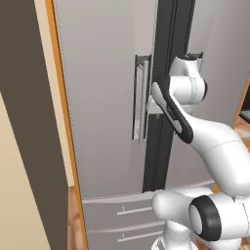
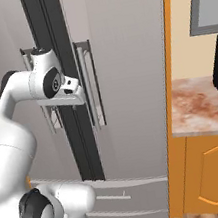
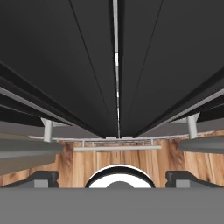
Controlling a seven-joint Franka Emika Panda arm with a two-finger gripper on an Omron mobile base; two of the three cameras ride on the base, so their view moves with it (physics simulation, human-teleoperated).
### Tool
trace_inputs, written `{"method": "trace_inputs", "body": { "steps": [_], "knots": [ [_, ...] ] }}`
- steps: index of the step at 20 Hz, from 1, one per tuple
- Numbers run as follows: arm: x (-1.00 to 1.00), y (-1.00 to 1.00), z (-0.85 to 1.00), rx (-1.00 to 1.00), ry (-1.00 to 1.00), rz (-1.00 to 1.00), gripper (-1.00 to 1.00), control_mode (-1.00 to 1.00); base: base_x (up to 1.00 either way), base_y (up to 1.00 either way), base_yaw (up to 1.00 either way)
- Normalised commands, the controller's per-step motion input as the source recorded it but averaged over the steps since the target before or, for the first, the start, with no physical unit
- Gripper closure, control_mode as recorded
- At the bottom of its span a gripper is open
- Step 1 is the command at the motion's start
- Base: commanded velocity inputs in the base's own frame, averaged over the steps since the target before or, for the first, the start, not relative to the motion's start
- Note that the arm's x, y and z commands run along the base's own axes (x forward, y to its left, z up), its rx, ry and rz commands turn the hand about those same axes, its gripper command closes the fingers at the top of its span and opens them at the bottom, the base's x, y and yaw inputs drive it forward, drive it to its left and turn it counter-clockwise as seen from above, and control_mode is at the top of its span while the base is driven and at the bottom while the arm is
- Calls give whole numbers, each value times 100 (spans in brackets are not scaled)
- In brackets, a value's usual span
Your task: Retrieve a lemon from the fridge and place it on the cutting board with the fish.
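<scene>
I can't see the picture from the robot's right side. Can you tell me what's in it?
A white robot arm holds its gripper up to the dark gap between the closed doors of a tall grey fridge, between its two bar handles. To the right is a speckled counter on orange cabinets.

Tall grey stainless French-door fridge (image 1: 107, 97) w/ doors shut; drawers below; marbled stone counter (image 2: 202, 107) to its right.

The fridge (image 1: 102, 112) ahead of the gripper is plain grey steel with a black strip (image 1: 166, 97) between its 2 doors and pale grey bar handles (image 2: 91, 86). An orange trim (image 2: 172, 95) edges the fridge. To the gripper's right, the counter (image 2: 202, 107) is mottled pinkish-brown over an orange cabinet (image 2: 217, 178). Below the gripper, the floor (image 3: 113, 162) is streaked brown wood.
</scene>
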Motion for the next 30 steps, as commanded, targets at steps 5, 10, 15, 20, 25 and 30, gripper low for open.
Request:
{"method": "trace_inputs", "body": {
  "steps": [5, 10, 15, 20, 25, 30],
  "knots": [
    [0, 0, 0, 0, 0, 0, -100, 100, -40, -2, 0],
    [0, 0, 0, 0, 0, 0, -100, 100, -42, -14, -3],
    [0, -2, 0, 0, 0, 0, -100, -100, -24, -18, -5],
    [0, -13, 0, 0, -2, 0, -100, -100, 0, 0, 0],
    [2, -75, 11, -2, -13, 0, -100, -100, 0, 0, 0],
    [24, -77, 9, -3, -26, 0, -100, -100, 0, 0, 0]
  ]
}}
